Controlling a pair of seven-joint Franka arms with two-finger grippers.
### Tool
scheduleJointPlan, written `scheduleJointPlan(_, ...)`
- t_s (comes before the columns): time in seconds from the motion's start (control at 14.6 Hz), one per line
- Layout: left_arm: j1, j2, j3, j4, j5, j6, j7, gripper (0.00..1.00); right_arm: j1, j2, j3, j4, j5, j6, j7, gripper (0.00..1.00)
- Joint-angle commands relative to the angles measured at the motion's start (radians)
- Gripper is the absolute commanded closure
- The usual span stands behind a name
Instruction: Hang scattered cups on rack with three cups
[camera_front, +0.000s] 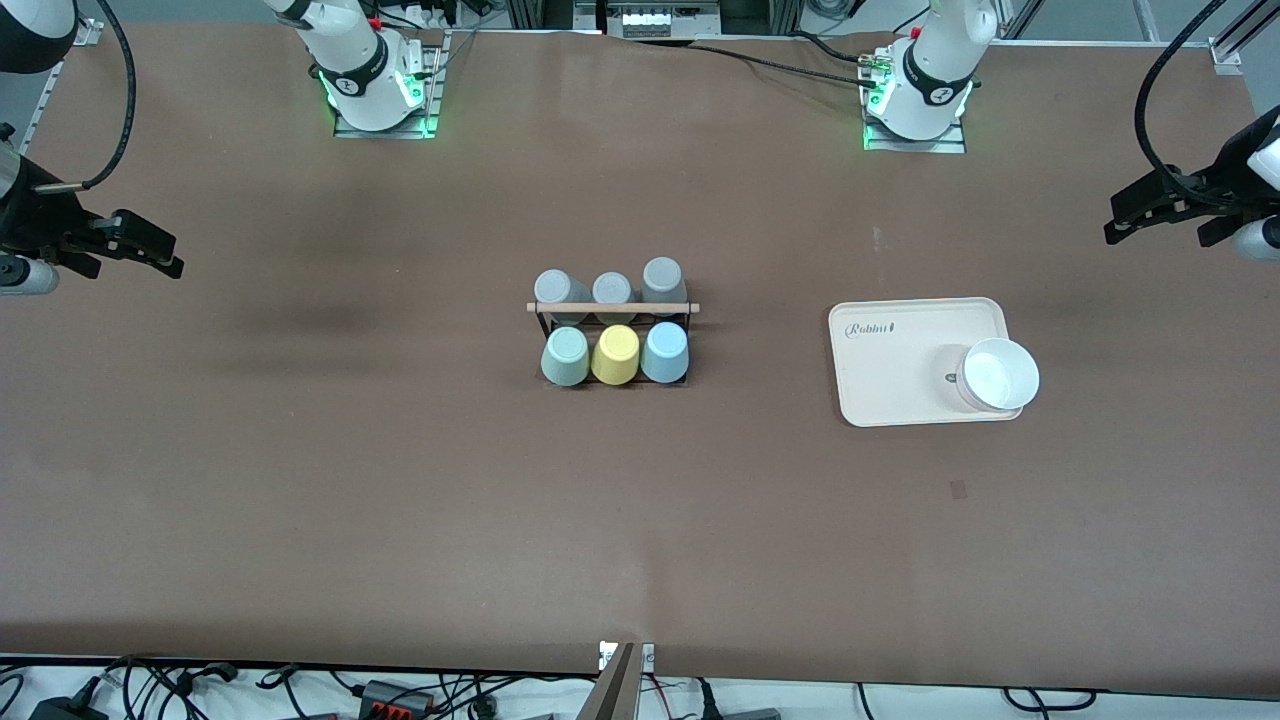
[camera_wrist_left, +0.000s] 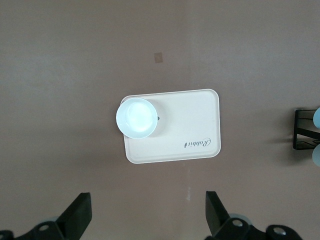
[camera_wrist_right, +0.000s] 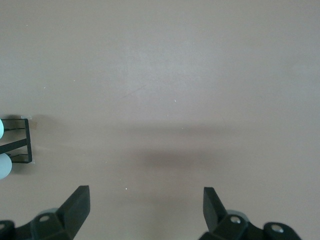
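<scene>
From the front, the rack stands mid-table with the green cup, yellow cup and blue cup upturned on it, well apart from both grippers. The left gripper and right gripper hang over the brown table at its ends. The left wrist view shows spread fingers over a beige tray holding a white cup. In the right wrist view, fingers stand apart, and the rack is cut off at the edge, perhaps showing two cups.
</scene>
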Motion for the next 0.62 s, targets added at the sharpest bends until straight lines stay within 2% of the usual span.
scheduleJointPlan(0.0, 0.008, 0.003, -0.006, 0.017, 0.010, -0.005, 0.020, 0.00, -0.001, -0.011, 0.007, 0.007, -0.023, -0.015, -0.015, 0.00)
scheduleJointPlan(0.55, 0.008, 0.003, -0.008, 0.015, 0.010, -0.006, 0.020, 0.00, -0.001, -0.023, 0.007, 0.000, -0.028, -0.019, -0.014, 0.00)
